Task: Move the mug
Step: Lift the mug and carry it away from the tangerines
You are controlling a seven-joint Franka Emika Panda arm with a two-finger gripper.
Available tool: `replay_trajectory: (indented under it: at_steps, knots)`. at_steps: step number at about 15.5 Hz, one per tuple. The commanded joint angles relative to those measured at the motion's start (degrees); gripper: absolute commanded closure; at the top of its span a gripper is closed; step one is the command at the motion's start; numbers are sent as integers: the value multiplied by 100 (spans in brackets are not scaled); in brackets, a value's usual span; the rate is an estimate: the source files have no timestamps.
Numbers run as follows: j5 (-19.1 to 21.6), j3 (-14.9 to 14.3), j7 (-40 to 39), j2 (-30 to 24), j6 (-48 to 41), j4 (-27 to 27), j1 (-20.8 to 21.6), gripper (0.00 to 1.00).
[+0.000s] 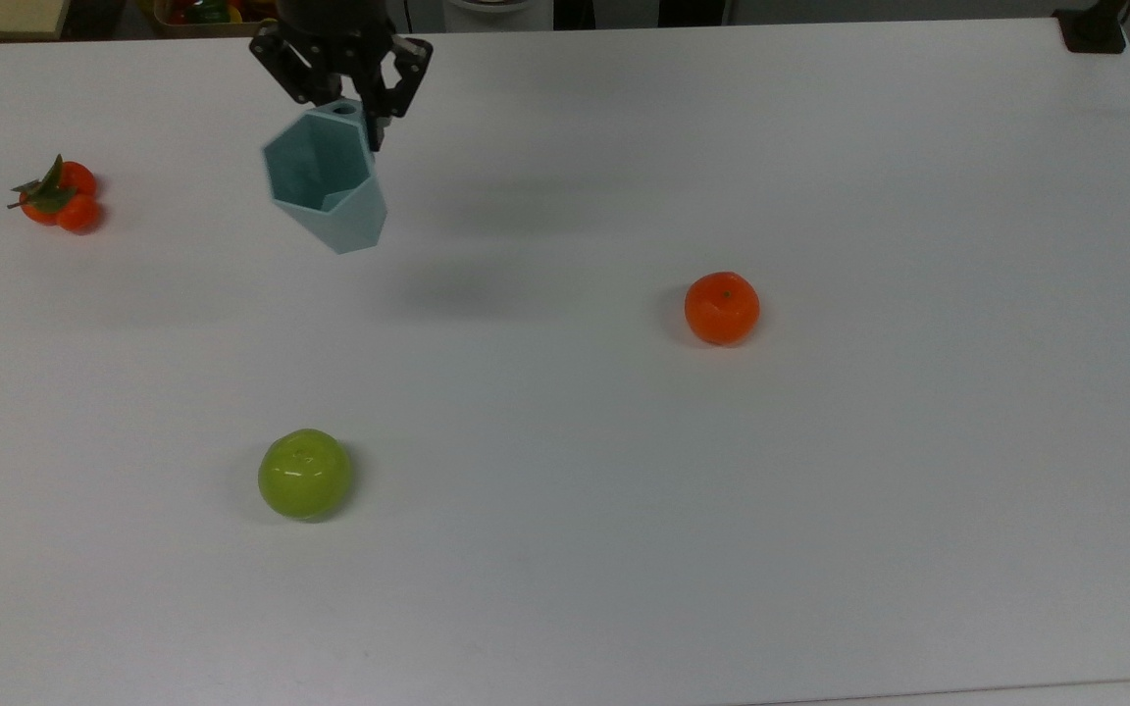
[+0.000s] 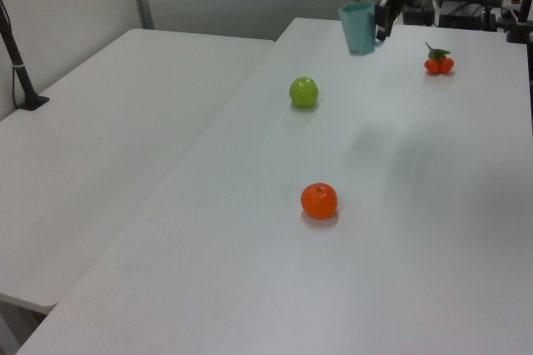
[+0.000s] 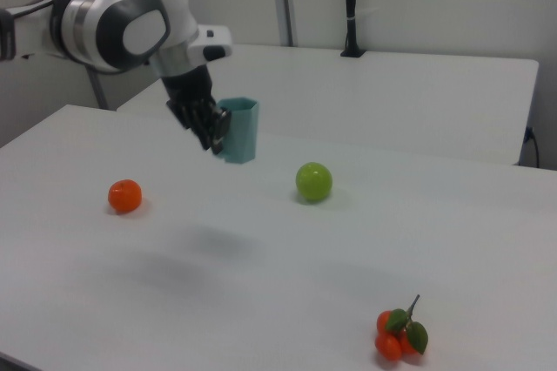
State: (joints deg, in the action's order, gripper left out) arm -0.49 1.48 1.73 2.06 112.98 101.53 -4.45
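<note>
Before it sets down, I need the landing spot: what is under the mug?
Under the lifted mug lies bare table with its shadow. The apple and orange sit well aside. The mug's base hides nothing.

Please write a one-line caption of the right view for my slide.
The end effector holds the pale blue-green mug by its handle above the white table, between an orange and a green apple.
</note>
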Motion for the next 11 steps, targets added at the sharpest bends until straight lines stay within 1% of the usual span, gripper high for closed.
replay_trajectory:
  at_steps: [1,7,11]
  knots:
    - [40,-42,-813,-689,-4,1043,119,91]
    - [40,-42,-1412,-1129,110,2045,172,90]
    - [40,-42,-1676,-1234,522,2634,208,90]
